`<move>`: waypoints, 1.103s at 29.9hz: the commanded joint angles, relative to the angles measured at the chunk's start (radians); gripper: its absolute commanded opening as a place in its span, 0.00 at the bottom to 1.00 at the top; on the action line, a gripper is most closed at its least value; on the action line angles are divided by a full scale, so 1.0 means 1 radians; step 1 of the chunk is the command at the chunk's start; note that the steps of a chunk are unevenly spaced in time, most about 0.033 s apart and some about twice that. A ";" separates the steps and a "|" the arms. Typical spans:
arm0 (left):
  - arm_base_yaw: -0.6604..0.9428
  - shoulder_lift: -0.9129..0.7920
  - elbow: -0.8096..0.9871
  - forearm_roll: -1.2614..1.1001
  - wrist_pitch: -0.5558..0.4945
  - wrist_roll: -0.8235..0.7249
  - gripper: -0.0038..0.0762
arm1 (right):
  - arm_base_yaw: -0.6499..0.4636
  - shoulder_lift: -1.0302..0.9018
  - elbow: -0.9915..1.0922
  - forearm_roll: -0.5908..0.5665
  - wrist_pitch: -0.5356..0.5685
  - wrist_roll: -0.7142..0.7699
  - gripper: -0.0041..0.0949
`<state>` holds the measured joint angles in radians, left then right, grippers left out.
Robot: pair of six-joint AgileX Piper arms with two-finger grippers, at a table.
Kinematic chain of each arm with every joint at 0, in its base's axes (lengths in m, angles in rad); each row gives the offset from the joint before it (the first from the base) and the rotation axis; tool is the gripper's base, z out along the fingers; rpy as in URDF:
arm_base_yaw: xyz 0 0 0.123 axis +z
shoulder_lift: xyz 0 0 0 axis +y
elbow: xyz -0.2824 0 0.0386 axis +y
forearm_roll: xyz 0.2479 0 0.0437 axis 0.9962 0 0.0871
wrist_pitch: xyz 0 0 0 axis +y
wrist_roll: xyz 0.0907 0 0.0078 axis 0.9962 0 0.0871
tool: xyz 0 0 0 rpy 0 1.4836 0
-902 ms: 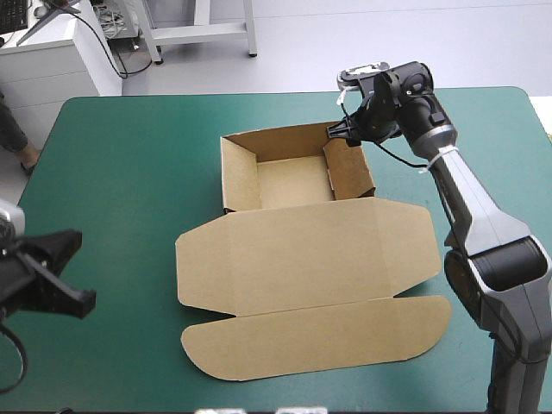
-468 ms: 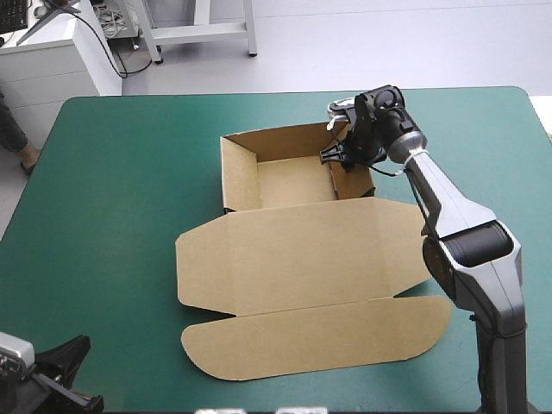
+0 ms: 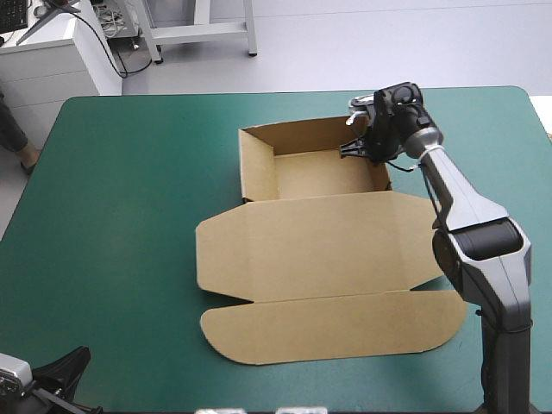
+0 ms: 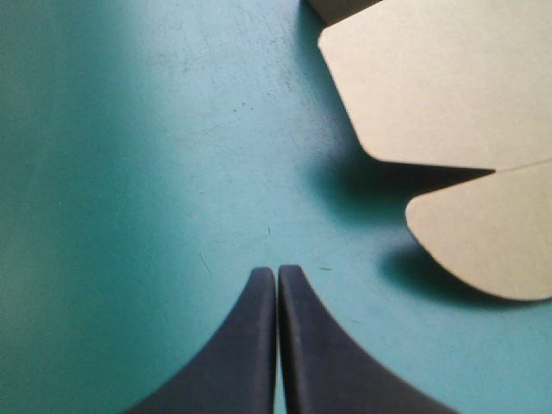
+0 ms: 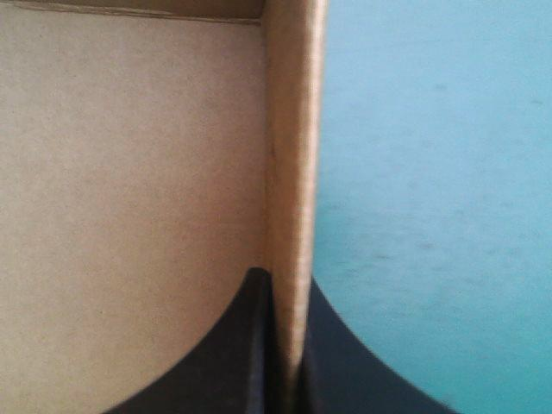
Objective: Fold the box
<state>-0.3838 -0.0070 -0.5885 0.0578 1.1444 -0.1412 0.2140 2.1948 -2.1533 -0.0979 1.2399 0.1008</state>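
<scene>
The brown box (image 3: 315, 177) stands as an open tray with its walls raised. Its lid (image 3: 319, 241) lies flat toward the near edge, ending in a rounded flap (image 3: 336, 332). My right gripper (image 3: 366, 148) reaches down onto the tray's right wall (image 5: 291, 155) and is shut on it, one finger (image 5: 237, 345) inside the tray and one outside. My left gripper (image 3: 76, 358) sits low at the table's near left corner, shut with nothing in it (image 4: 277, 272). Ahead of it and off to one side are the lid's corner (image 4: 431, 78) and the flap's rounded end (image 4: 483, 241).
Bare teal-green cover (image 3: 121, 216) stretches wide on the left of the box, with a narrower strip (image 3: 500, 155) to its right. A white cabinet (image 3: 52, 60) stands beyond the table's far left corner.
The right gripper has closed on the tray's right wall, and the whole box has slid to the right. The left arm has drawn back to the near left corner.
</scene>
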 commanded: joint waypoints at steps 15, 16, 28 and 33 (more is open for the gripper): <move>-0.006 0.019 -0.020 0.026 -0.078 -0.010 0.04 | -0.577 -0.071 -0.029 -0.032 0.011 -0.052 0.02; -0.006 0.019 -0.020 0.026 -0.076 -0.010 0.04 | -0.590 -0.071 -0.029 -0.023 0.011 -0.052 0.02; -0.006 0.019 -0.020 0.026 -0.076 -0.010 0.04 | -0.640 -0.069 -0.029 0.012 0.011 -0.086 0.13; -0.006 0.019 -0.020 0.026 -0.076 -0.010 0.04 | -0.640 -0.097 -0.029 0.012 0.011 -0.113 0.48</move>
<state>-0.3838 -0.0070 -0.5885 0.0809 1.1379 -0.1415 -0.4146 2.1933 -2.1533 -0.0645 1.2438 0.0205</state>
